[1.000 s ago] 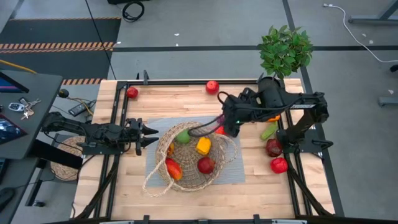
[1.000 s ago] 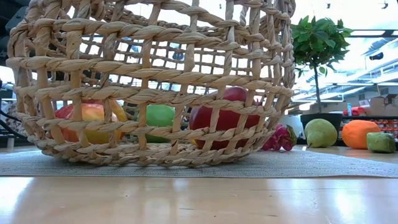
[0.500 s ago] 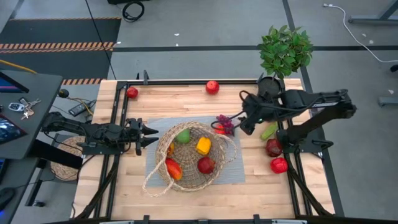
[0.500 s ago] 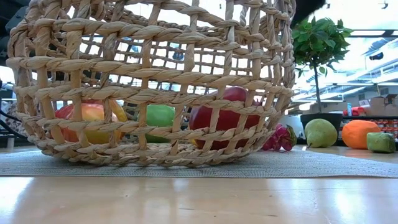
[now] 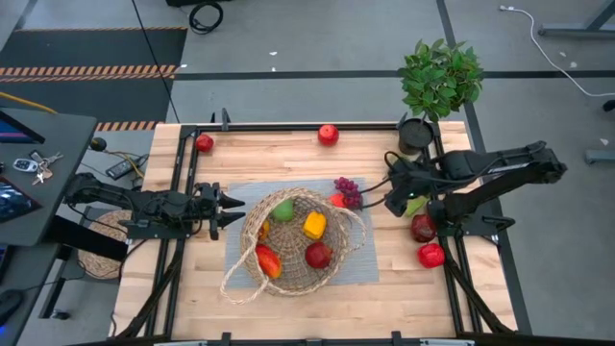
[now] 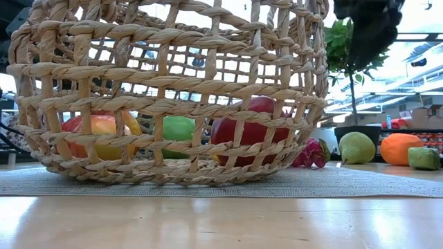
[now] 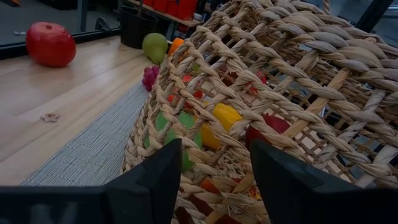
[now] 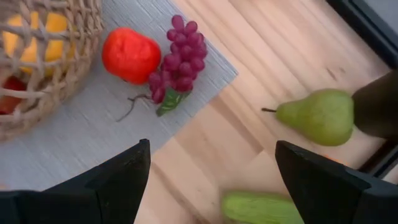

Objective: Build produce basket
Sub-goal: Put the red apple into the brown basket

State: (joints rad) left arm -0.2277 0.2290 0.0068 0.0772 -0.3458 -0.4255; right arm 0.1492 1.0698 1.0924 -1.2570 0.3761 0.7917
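- The basket [image 5: 293, 240] is sitting on a grey mat [image 5: 360, 259] in the middle of the surface [image 5: 288, 159], within reach of both arms.
- It is already holding several pieces: a green fruit [image 5: 282, 210], a yellow pepper [image 5: 314, 225], a red apple [image 5: 318, 255] and a red-orange mango [image 5: 268, 260].
- The left gripper [image 5: 231, 208] is hovering at the basket's left rim with its fingers [image 7: 146, 183] partly open and empty; judging by the position, it is parked there, perhaps to steady the weave.
- The right gripper [image 5: 396, 199] is hanging above the right side of the surface, its fingers [image 8: 118, 177] released wide and holding nothing.
- Its wrist view is looking down on grapes [image 8: 177, 56] and a red fruit [image 8: 130, 55] lying on the mat just beside the basket, outside it.
- A pear [image 8: 314, 116] and a green vegetable [image 8: 258, 207] are lying on bare wood nearby, so this arm is probably lining up its next pick.
- More red fruit is lying loose: two [image 5: 328, 134] along the far edge and two [image 5: 430, 255] near the right arm's base.
- Well under half the job looks done, since most loose pieces are lying on the right arm's side.
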